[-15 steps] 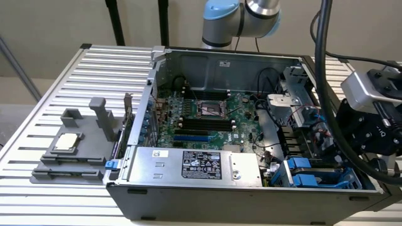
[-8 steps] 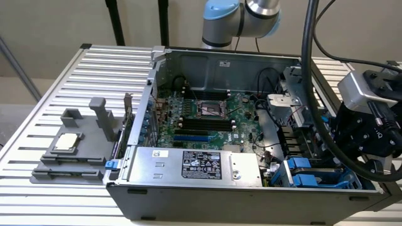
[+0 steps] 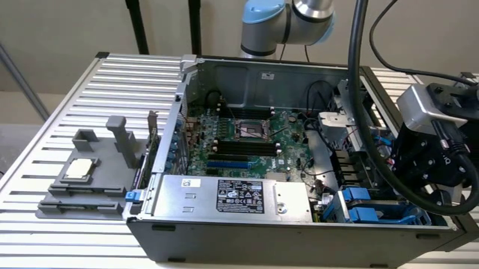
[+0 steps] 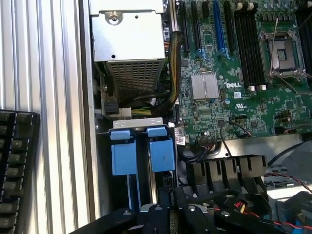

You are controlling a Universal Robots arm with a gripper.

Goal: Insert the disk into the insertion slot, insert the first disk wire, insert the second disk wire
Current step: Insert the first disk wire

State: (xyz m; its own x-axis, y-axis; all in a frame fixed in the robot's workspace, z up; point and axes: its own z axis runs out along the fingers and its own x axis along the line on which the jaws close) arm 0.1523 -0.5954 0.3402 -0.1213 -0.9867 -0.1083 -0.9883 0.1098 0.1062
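The gripper (image 4: 165, 208) is hanging with its jaws clenched, and something thin is most likely pinched between them. Just ahead of the jaws, the slot (image 4: 142, 163) is holding two blue carrier ends side by side, sitting about level with each other. I am taking the one nearer the jaws' line as the disk (image 4: 161, 153), though its metal body is hidden and I cannot tell the two apart for certain. Judging from that, the disk is looking seated and the work is standing at the wiring stage.

Close beside the jaws, on the motherboard (image 4: 234, 73) side, thin red and black wires (image 4: 253, 207) are trailing past a row of black blocks (image 4: 229, 168). Whether any of these is a disk wire I cannot tell.

Doing this step well is depending on getting a plug square to its socket before any push, since the room around the carrier ends is looking tight and a tilted plug is likely to bind. Loose wires are needing to stay out from between jaws and slot. Pressure should be going straight along the slot's length and gently, because the blue plastic is probably flexing easily. Beyond the slot, the power supply (image 4: 127, 44) is boxing in that end, so any sideways swing is risking the motherboard's upright parts.
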